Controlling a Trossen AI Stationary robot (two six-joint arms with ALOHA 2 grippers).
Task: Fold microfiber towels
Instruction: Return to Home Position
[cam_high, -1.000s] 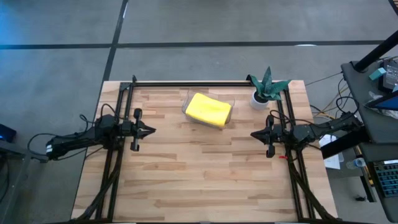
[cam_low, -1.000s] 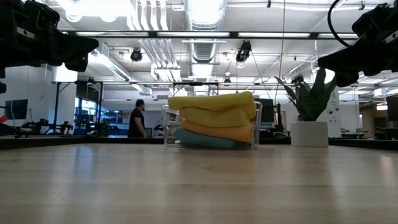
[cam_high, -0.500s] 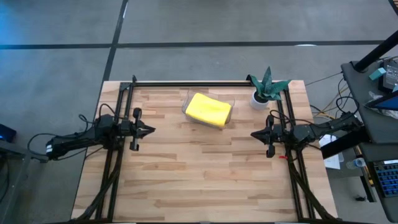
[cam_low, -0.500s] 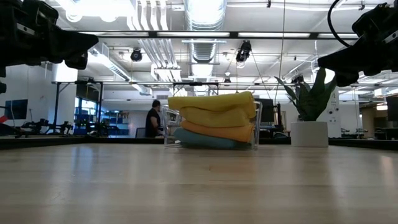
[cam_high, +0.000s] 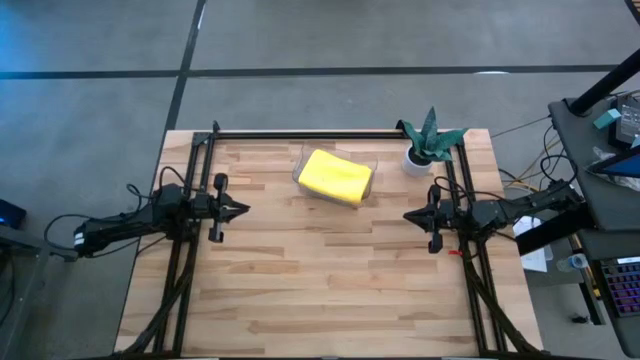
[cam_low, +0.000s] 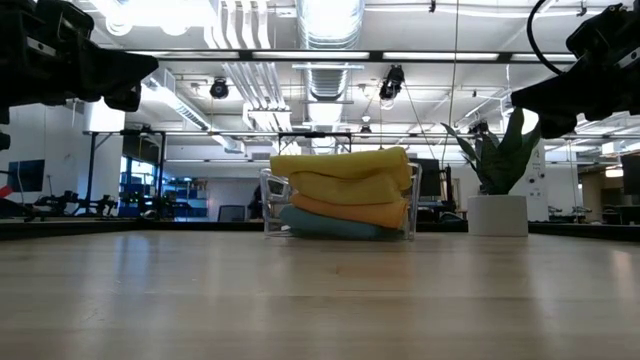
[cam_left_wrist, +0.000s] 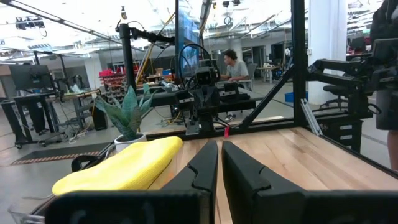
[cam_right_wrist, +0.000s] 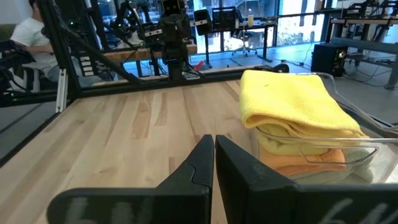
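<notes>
Yellow, orange and turquoise towels (cam_low: 345, 195)

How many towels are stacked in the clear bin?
4: a yellow towel on top, a second yellow towel beneath, then an orange towel, a blue towel lowest. Another may be hidden.

Robotics lab: bare ceiling ducts (cam_low: 325, 40), monitors (cam_left_wrist: 186, 31), benches (cam_low: 70, 208) w/ gear.

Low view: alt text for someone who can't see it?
A clear tray on a wooden table holds a stack of folded towels, two yellow over orange over turquoise. A potted plant stands to its right; the left gripper and right gripper hang high at either side, holding nothing.
</notes>
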